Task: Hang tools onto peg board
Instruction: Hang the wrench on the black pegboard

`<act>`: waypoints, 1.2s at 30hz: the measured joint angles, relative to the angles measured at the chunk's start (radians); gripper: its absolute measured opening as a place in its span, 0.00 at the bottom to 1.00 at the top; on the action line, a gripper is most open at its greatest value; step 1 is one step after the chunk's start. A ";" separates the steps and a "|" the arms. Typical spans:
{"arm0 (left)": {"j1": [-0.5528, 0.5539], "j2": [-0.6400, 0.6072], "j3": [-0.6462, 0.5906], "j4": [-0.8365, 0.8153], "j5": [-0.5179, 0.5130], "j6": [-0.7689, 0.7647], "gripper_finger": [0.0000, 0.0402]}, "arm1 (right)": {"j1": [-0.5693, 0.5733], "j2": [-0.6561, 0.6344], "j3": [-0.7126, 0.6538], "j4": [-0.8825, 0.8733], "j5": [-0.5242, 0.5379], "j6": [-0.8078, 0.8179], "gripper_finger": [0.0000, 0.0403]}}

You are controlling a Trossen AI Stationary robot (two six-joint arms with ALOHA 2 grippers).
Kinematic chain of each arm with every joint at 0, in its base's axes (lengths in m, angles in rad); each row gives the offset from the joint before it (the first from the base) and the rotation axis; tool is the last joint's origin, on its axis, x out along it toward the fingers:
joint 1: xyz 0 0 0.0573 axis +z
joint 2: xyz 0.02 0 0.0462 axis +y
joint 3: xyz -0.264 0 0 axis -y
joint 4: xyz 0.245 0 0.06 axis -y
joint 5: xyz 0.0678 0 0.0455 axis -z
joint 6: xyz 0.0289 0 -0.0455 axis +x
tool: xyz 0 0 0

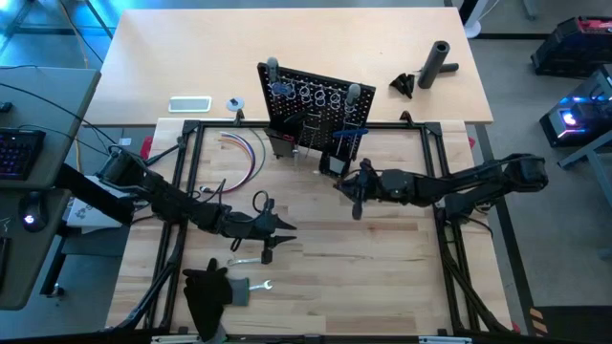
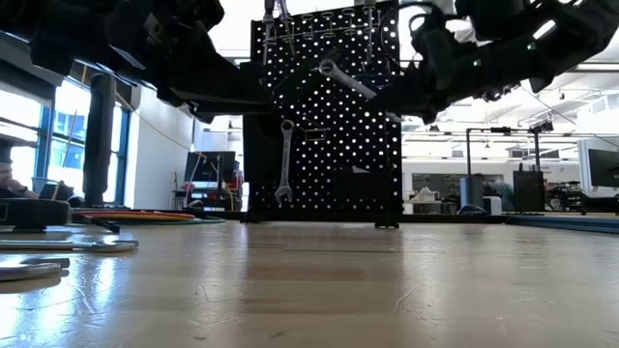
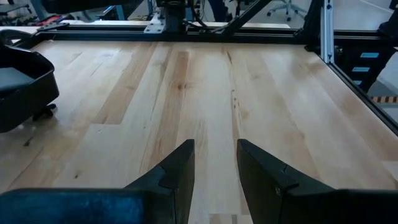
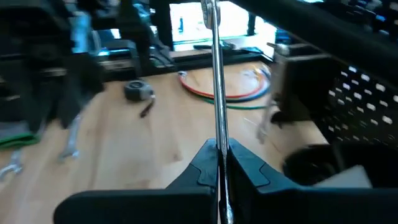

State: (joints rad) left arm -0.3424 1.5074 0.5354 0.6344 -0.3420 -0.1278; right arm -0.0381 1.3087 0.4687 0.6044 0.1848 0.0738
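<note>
the left gripper [image 1: 282,226], fingers slightly apart and empty, is held over mid-table near loose wrenches [image 1: 256,258]. the right gripper [image 4: 219,163] is clamped on a wrench [image 4: 216,74], its long axis pointed ahead, beside the peg board [image 1: 311,107], which the right arm is judged nearer.

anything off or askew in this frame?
Peg board sits skewed, rotated against the table edge. Otherwise normal: right gripper is shut on a silver wrench near the board, left gripper open and empty, and a few tools lie loose on the table.
</note>
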 joint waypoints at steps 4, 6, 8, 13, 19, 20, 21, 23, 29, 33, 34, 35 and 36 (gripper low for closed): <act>0.000 0.000 0.000 0.000 0.000 0.001 0.28 | -0.028 0.012 0.000 0.020 0.005 0.067 0.01; 0.000 0.000 0.000 0.000 0.000 0.004 0.28 | -0.031 0.039 0.000 0.057 0.005 0.102 0.01; 0.001 0.000 0.000 0.001 0.000 0.015 0.28 | -0.032 0.082 0.000 0.101 0.005 0.134 0.01; 0.002 0.000 0.001 0.024 -0.001 0.027 0.28 | -0.051 0.189 0.000 0.184 0.017 0.187 0.01; 0.002 0.000 0.001 0.023 0.000 0.027 0.28 | -0.069 0.288 0.059 0.247 -0.022 0.206 0.01; 0.002 0.000 0.001 0.023 -0.001 0.027 0.28 | -0.069 0.304 0.076 0.248 -0.029 0.203 0.01; 0.002 0.000 0.001 0.023 -0.001 0.027 0.28 | -0.069 0.318 0.090 0.248 -0.030 0.199 0.01; 0.002 0.000 0.001 0.023 -0.001 0.027 0.28 | -0.075 0.342 0.118 0.238 -0.033 0.197 0.01; 0.002 0.000 0.001 0.022 0.006 0.027 0.28 | -0.107 0.355 0.141 0.194 -0.010 0.212 0.01; 0.002 0.000 0.001 0.015 0.012 0.032 0.28 | -0.114 0.354 0.139 0.190 -0.007 0.233 0.01; 0.002 0.000 0.001 0.015 0.013 0.037 0.28 | -0.114 0.354 0.139 0.188 -0.007 0.235 0.01; 0.001 0.000 0.001 0.015 0.014 0.044 0.28 | -0.114 0.354 0.139 0.187 -0.006 0.235 0.01; 0.001 0.000 0.001 0.015 0.015 0.051 0.28 | -0.114 0.354 0.139 0.187 -0.004 0.236 0.01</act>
State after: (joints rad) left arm -0.3412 1.5070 0.5362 0.6491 -0.3266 -0.0771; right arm -0.1520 1.6623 0.6075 0.7909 0.1808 0.3101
